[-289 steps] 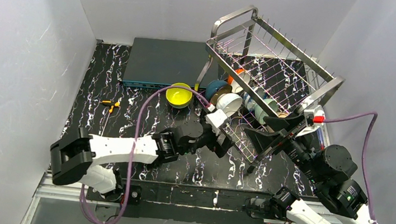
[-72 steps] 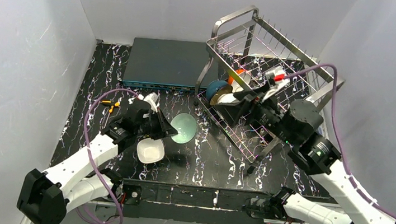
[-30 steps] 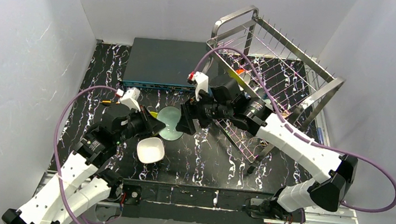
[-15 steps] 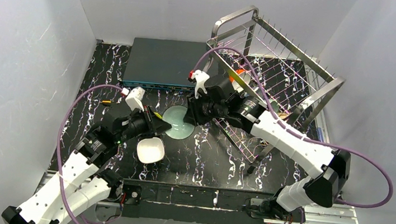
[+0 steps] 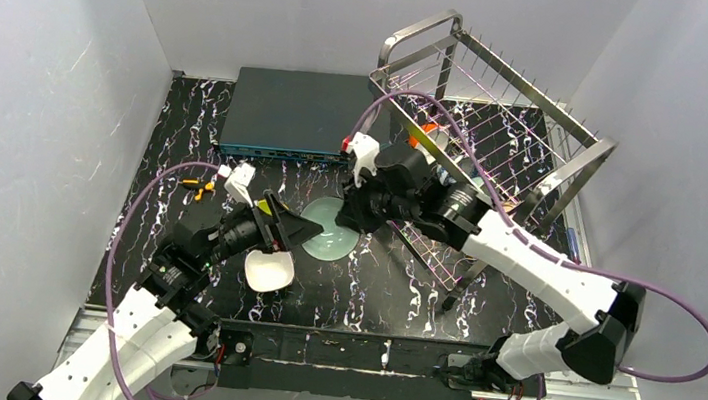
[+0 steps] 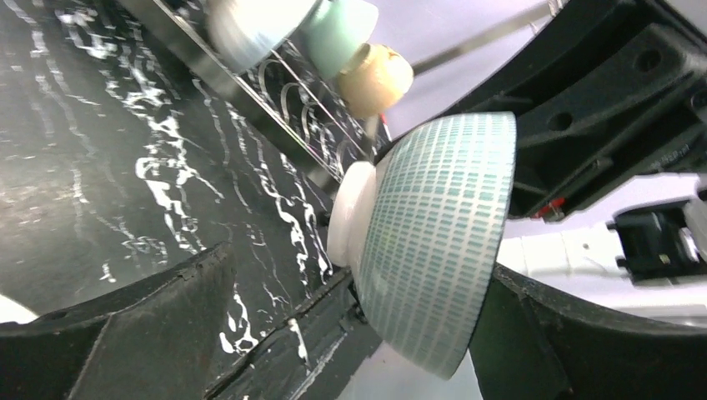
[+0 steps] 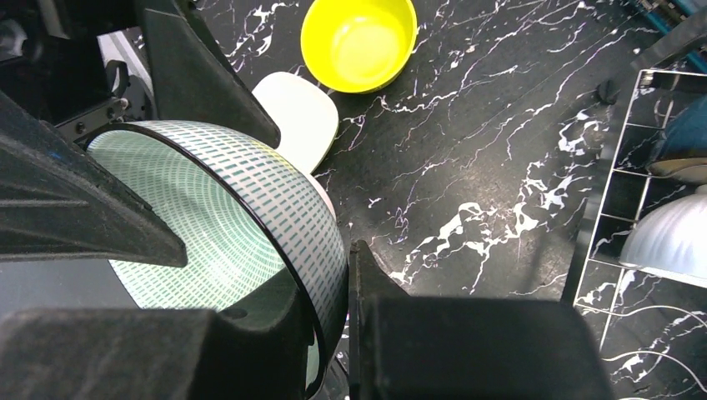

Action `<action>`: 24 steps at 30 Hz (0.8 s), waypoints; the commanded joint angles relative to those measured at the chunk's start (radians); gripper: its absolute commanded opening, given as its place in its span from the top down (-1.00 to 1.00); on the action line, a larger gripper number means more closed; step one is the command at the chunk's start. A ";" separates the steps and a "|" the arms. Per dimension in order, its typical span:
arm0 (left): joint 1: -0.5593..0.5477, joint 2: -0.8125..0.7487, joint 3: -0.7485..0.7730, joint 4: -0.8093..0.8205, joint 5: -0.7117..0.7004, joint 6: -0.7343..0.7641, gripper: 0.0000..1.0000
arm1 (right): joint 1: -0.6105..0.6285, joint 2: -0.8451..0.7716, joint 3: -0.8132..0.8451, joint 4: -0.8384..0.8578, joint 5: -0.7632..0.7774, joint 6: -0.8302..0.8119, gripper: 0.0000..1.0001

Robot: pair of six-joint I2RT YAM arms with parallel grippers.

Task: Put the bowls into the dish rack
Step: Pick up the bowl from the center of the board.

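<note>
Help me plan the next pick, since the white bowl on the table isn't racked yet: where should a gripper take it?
Its rim, from straight above, one finger inside and one outside. The white bowl sits upright, mouth up, so the thin wall is exposed. Probably best on the edge away from the yellow bowl, which lies close beside it.

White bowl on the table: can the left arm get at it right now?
Not right now. The left gripper is open, well above the white bowl, which is upright and uncovered. The pale green bowl, clamped by the right gripper, sits between the left fingers and must clear first.
</note>
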 commanded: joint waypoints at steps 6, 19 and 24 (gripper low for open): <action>0.003 -0.045 0.025 0.201 0.255 0.037 -0.96 | -0.003 -0.191 -0.092 0.230 -0.038 -0.027 0.97; -0.003 0.076 0.063 0.343 0.410 -0.033 -0.88 | -0.020 -0.186 -0.085 0.271 -0.217 -0.016 0.97; -0.012 0.095 0.066 0.343 0.430 -0.041 -0.58 | -0.019 -0.183 -0.085 0.279 -0.192 0.001 0.97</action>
